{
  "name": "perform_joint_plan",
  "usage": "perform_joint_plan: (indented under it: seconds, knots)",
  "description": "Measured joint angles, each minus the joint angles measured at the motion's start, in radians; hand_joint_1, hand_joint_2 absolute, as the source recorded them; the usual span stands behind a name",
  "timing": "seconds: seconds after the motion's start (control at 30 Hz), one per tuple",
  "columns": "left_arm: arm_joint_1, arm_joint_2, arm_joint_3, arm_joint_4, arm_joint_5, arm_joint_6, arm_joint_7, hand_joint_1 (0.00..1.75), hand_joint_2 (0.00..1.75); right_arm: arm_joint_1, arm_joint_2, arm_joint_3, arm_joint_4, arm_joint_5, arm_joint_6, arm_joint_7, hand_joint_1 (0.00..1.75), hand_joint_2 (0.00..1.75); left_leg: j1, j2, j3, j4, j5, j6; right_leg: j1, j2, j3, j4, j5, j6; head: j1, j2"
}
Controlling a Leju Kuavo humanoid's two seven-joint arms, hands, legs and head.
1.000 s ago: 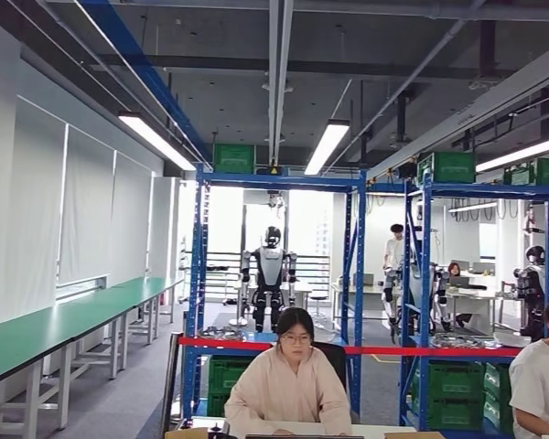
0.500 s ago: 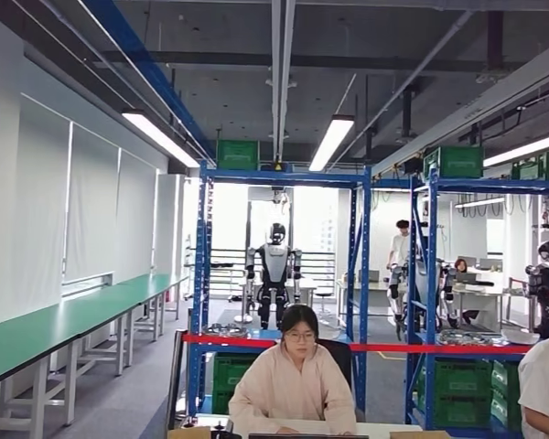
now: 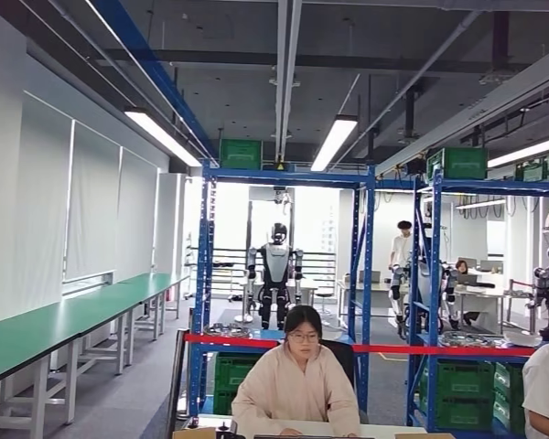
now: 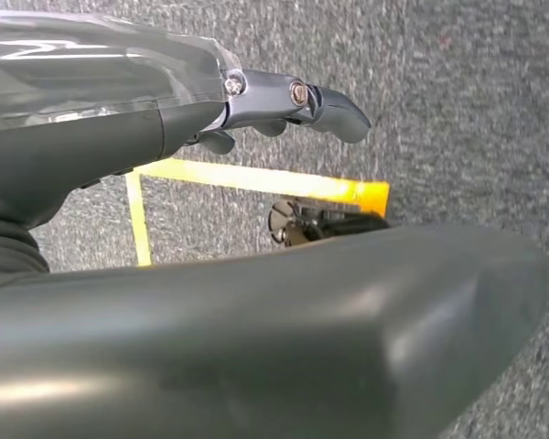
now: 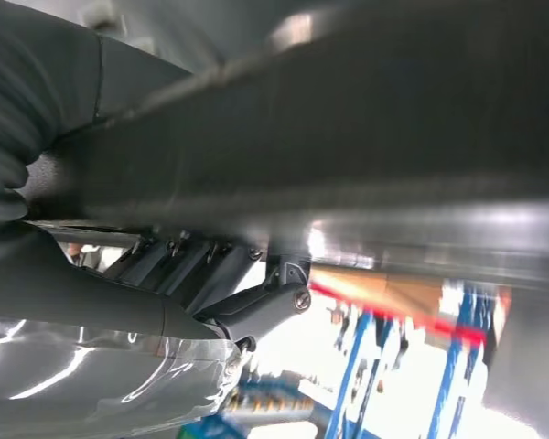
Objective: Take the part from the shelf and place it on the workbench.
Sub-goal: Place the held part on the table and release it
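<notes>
Head view: no writing or label is legible anywhere. Two blue shelf racks stand across the middle distance, the left rack (image 3: 285, 274) and the right rack (image 3: 489, 293). Green crates sit on the top level: one (image 3: 241, 154) on the left rack, one (image 3: 461, 163) on the right rack, more at the far right edge; their contents cannot be seen. More green crates (image 3: 231, 380) fill the bottom levels, contents likewise hidden. Metal ring-shaped parts lie on the middle shelf level, several (image 3: 225, 330) on the left rack and several (image 3: 465, 338) on the right rack. A red tape (image 3: 369, 348) runs across in front of both racks. A person in a pale pink top (image 3: 296, 384) sits near, centre, at a desk; another person's white sleeve (image 3: 546, 389) shows at the right edge. A humanoid robot (image 3: 277, 283) stands far behind the left rack. A long green workbench (image 3: 58, 320) runs along the left wall.

Left wrist view: the left hand (image 4: 258, 110) hangs over grey carpet with a yellow floor line (image 4: 258, 180). Fingers extended, apart from the thumb, nothing held.

Right wrist view: the right hand (image 5: 209, 302) is close to the lens and blurred; whether it is spread or curled cannot be told. Blue rack posts and the red tape show beyond it.
</notes>
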Motion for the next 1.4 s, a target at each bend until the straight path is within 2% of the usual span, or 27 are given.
perform_joint_plan:
  seconds: [0.07, 0.17, 0.2, 0.23, 0.27, 0.3, 0.37, 0.4, 0.47, 0.53, 0.6, 0.67, 0.7, 0.73, 0.77, 0.87, 0.93, 1.0, 1.07, 1.1, 1.17, 1.2, 1.23, 1.27, 1.3, 1.37, 1.4]
  knots:
    - [0.0, 0.001, 0.0, 0.0, 0.0, -0.003, -0.001, 0.0, 1.75, 0.0, -0.008, -0.001, 0.036, -0.007, 0.004, -0.014, 1.75, 1.75, 0.003, 0.0, 0.004, -0.003, 0.001, 0.011, -0.002, 0.0, -0.014, 0.038, -0.028, 0.008, 0.0, 0.0]
    - [-0.002, 0.002, 0.0, 0.0, 0.0, -0.009, -0.002, 0.0, 1.75, 0.004, -0.014, -0.001, 0.084, -0.013, 0.009, -0.029, 1.75, 1.75, 0.003, 0.001, 0.01, -0.005, -0.002, 0.02, -0.004, 0.0, -0.101, 0.225, -0.113, 0.018, 0.0, 0.0]
    - [-0.002, 0.002, 0.0, 0.0, 0.001, -0.01, -0.003, 0.0, 1.75, 0.008, -0.014, 0.0, 0.097, -0.015, 0.011, -0.033, 1.31, 1.31, 0.003, 0.001, 0.011, -0.005, -0.003, 0.021, -0.005, 0.0, -0.127, 0.275, -0.126, 0.019, 0.0, 0.0]
    - [-0.002, 0.002, 0.0, 0.0, 0.001, -0.011, -0.004, 0.0, 1.75, 0.012, -0.014, 0.0, 0.107, -0.017, 0.013, -0.036, 0.87, 0.87, 0.002, 0.001, 0.012, -0.005, -0.004, 0.022, -0.005, 0.0, -0.137, 0.289, -0.12, 0.018, 0.0, 0.0]
    - [-0.002, 0.002, 0.0, 0.0, 0.002, -0.011, -0.005, 0.0, 1.75, 0.013, -0.014, 0.0, 0.113, -0.019, 0.014, -0.038, 0.44, 0.44, 0.002, 0.0, 0.015, -0.005, -0.005, 0.022, -0.004, 0.0, -0.127, 0.261, -0.095, 0.016, 0.0, 0.0]
    - [-0.003, 0.002, 0.0, 0.0, 0.003, -0.011, -0.005, 0.0, 1.75, 0.012, -0.014, 0.0, 0.118, -0.021, 0.015, -0.04, 0.0, 0.0, 0.001, 0.0, 0.018, -0.005, -0.007, 0.021, -0.004, 0.0, -0.099, 0.197, -0.056, 0.013, 0.0, 0.0]
    - [-0.004, 0.002, 0.0, 0.0, 0.003, -0.009, -0.005, 0.0, 1.75, 0.003, -0.014, 0.0, 0.123, -0.025, 0.018, -0.045, 0.0, 0.0, -0.001, -0.001, 0.023, -0.006, -0.01, 0.018, 0.0, 0.0, -0.036, 0.061, 0.003, 0.002, 0.0, 0.0]
    - [-0.005, 0.002, 0.0, 0.0, 0.003, -0.006, -0.004, 0.0, 1.75, -0.001, -0.013, 0.001, 0.126, -0.027, 0.02, -0.048, 0.0, 0.0, -0.002, -0.001, 0.024, -0.006, -0.011, 0.014, 0.002, 0.001, -0.017, 0.02, 0.015, -0.002, 0.0, 0.0]
    - [-0.005, 0.003, 0.0, 0.001, 0.003, -0.002, -0.002, 0.0, 0.87, -0.009, -0.011, 0.002, 0.129, -0.034, 0.024, -0.054, 0.0, 0.0, -0.003, -0.001, 0.026, -0.011, -0.009, 0.005, 0.007, 0.001, -0.008, 0.0, 0.015, -0.009, 0.0, 0.0]
    - [-0.004, 0.004, 0.0, 0.001, 0.003, -0.002, -0.003, 0.0, 0.0, -0.015, -0.009, 0.003, 0.13, -0.045, 0.027, -0.063, 0.0, 0.0, -0.003, 0.0, 0.027, -0.011, -0.016, -0.005, 0.003, -0.001, -0.002, -0.011, 0.019, -0.018, 0.0, 0.0]
    - [-0.004, 0.005, 0.0, 0.001, 0.003, -0.003, -0.008, 0.0, 0.0, -0.02, -0.006, 0.003, 0.13, -0.066, 0.032, -0.083, 0.0, 0.0, -0.003, 0.001, 0.002, 0.048, -0.058, -0.013, -0.002, -0.004, 0.004, -0.022, 0.024, -0.027, 0.0, 0.0]
    - [-0.003, 0.005, 0.0, 0.001, 0.003, -0.003, -0.011, 0.0, 0.0, -0.021, -0.003, 0.001, 0.13, -0.096, 0.038, -0.11, 0.0, 0.0, -0.002, 0.002, -0.057, 0.179, -0.122, -0.019, -0.002, -0.006, 0.004, -0.023, 0.025, -0.03, 0.0, 0.0]
    - [-0.001, 0.006, 0.0, 0.001, 0.003, -0.003, -0.011, 0.0, 0.0, -0.02, -0.001, 0.0, 0.13, -0.115, 0.044, -0.126, 0.0, 0.0, -0.001, 0.002, -0.083, 0.236, -0.14, -0.022, -0.002, -0.006, 0.005, -0.023, 0.024, -0.03, 0.0, 0.0]
    - [0.0, 0.006, 0.0, 0.001, 0.003, -0.003, -0.012, 0.0, 0.0, -0.02, 0.001, -0.004, 0.13, -0.141, 0.054, -0.149, 0.0, 0.0, -0.001, 0.002, -0.096, 0.262, -0.141, -0.023, -0.002, -0.005, 0.005, -0.022, 0.024, -0.03, 0.0, 0.0]
    - [0.001, 0.007, 0.0, 0.001, 0.003, -0.002, -0.012, 0.0, 0.0, -0.018, 0.004, -0.011, 0.128, -0.179, 0.071, -0.181, 0.0, 0.0, 0.0, 0.003, -0.089, 0.246, -0.12, -0.024, -0.002, -0.004, 0.006, -0.022, 0.023, -0.03, 0.0, 0.0]
    - [0.001, 0.012, 0.0, 0.001, 0.005, -0.001, -0.012, 0.0, 0.0, -0.009, 0.009, -0.048, 0.101, -0.363, 0.163, -0.31, 0.0, 0.0, 0.002, 0.004, -0.003, 0.056, -0.025, -0.022, -0.001, 0.002, 0.005, -0.009, 0.014, -0.02, 0.0, 0.0]
    - [0.001, 0.013, 0.0, 0.001, 0.006, -0.005, -0.013, 0.0, 0.0, -0.003, 0.01, -0.072, 0.069, -0.471, 0.217, -0.362, 0.0, 0.0, -0.001, 0.004, 0.023, -0.003, -0.011, -0.013, 0.002, 0.005, -0.001, 0.0, 0.009, -0.011, 0.0, 0.0]
    - [0.002, 0.013, 0.0, 0.002, 0.006, -0.008, -0.013, 0.0, 0.0, 0.002, 0.009, -0.088, 0.042, -0.522, 0.247, -0.378, 0.0, 0.0, -0.002, 0.003, 0.024, -0.005, -0.011, -0.002, 0.001, 0.005, -0.002, 0.0, 0.01, -0.004, -0.001, 0.0]
    - [0.002, 0.014, 0.0, 0.002, 0.007, -0.009, -0.015, 0.0, 0.0, 0.007, 0.007, -0.1, 0.017, -0.567, 0.279, -0.393, 0.0, 0.0, 0.001, 0.003, 0.025, -0.01, -0.008, 0.009, -0.001, 0.004, -0.009, 0.02, -0.009, 0.004, -0.001, 0.0]
    - [0.002, 0.015, 0.0, 0.002, 0.008, -0.01, -0.015, 0.0, 0.0, 0.01, 0.004, -0.104, 0.002, -0.607, 0.304, -0.404, 0.0, 0.0, 0.003, 0.003, 0.026, -0.012, -0.006, 0.014, -0.002, 0.003, -0.025, 0.056, -0.033, 0.009, -0.001, 0.0]
    - [0.002, 0.016, 0.0, 0.002, 0.01, -0.011, -0.016, 0.0, 0.0, 0.02, -0.006, -0.106, -0.035, -0.717, 0.372, -0.419, 0.0, 0.0, 0.003, 0.003, 0.026, -0.012, -0.006, 0.019, -0.004, 0.002, -0.082, 0.186, -0.098, 0.016, -0.001, 0.0]
    - [0.004, 0.017, 0.0, 0.002, 0.011, -0.012, -0.016, 0.0, 0.0, 0.028, -0.015, -0.105, -0.057, -0.779, 0.407, -0.421, 0.0, 0.0, 0.003, 0.003, 0.027, -0.012, -0.007, 0.02, -0.005, 0.002, -0.112, 0.25, -0.12, 0.018, -0.001, 0.0]
    - [0.005, 0.017, 0.001, 0.002, 0.011, -0.013, -0.016, 0.0, 0.0, 0.036, -0.026, -0.102, -0.08, -0.837, 0.438, -0.422, 0.0, 0.0, 0.003, 0.002, 0.027, -0.012, -0.007, 0.02, -0.005, 0.002, -0.13, 0.285, -0.126, 0.019, -0.001, 0.0]
    - [0.006, 0.017, 0.001, 0.002, 0.011, -0.014, -0.016, 0.0, 0.0, 0.042, -0.037, -0.099, -0.103, -0.891, 0.465, -0.422, 0.0, 0.0, 0.002, 0.002, 0.028, -0.012, -0.007, 0.02, -0.005, 0.002, -0.129, 0.28, -0.111, 0.019, -0.001, 0.0]
    - [0.007, 0.017, 0.001, 0.002, 0.011, -0.016, -0.017, 0.0, 0.0, 0.045, -0.049, -0.096, -0.127, -0.942, 0.488, -0.423, 0.0, 0.0, 0.001, 0.001, 0.029, -0.012, -0.008, 0.02, -0.005, 0.002, -0.108, 0.231, -0.078, 0.016, -0.001, 0.0]
    - [0.007, 0.017, 0.001, 0.002, 0.012, -0.018, -0.019, 0.0, 0.0, 0.049, -0.076, -0.092, -0.181, -1.041, 0.527, -0.427, 0.0, 0.0, -0.001, 0.0, 0.032, -0.013, -0.01, 0.018, -0.002, 0.003, -0.041, 0.084, -0.007, 0.006, -0.001, 0.0]
    - [0.007, 0.017, 0.001, 0.002, 0.012, -0.018, -0.02, 0.0, 0.0, 0.052, -0.087, -0.09, -0.209, -1.086, 0.54, -0.43, 0.0, 0.0, -0.002, -0.001, 0.032, -0.013, -0.011, 0.016, 0.001, 0.003, -0.017, 0.03, 0.012, 0.001, -0.001, 0.0]
